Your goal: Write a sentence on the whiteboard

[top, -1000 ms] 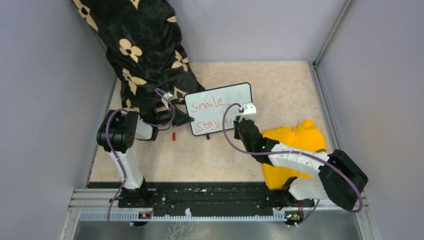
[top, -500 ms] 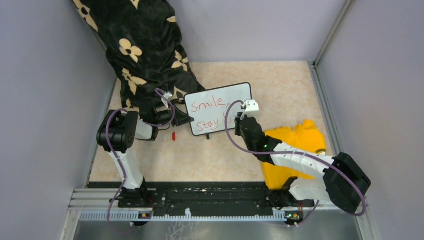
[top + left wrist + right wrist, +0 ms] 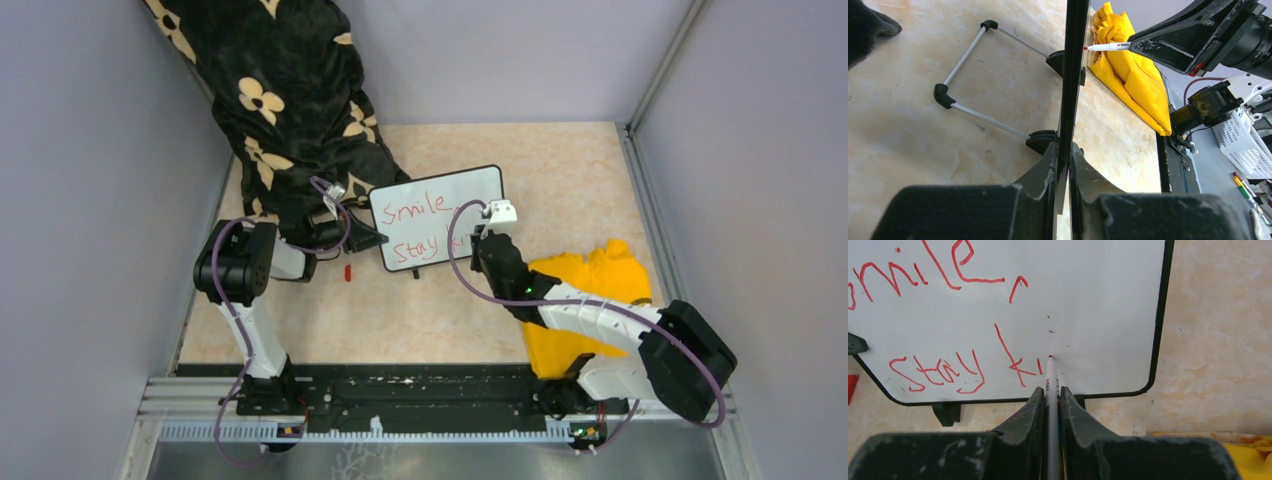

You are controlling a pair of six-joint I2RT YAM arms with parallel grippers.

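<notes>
Between your right gripper's clenched fingers sat the marker, its body partly hidden. The red tip showed, touching the whiteboard just right of "ki". Print on the barrel was too small to read. The sentence read "mile," above "Stay ki", its first letter cut off at 9 o'clock; from overhead your wrist covered the second line's end. Your left gripper pinched the board's 9 o'clock edge, the board propped on its wire stand mid-table. Your right forearm reached in from 5 o'clock over a yellow cloth; your left elbow was folded at 8 o'clock.
</notes>
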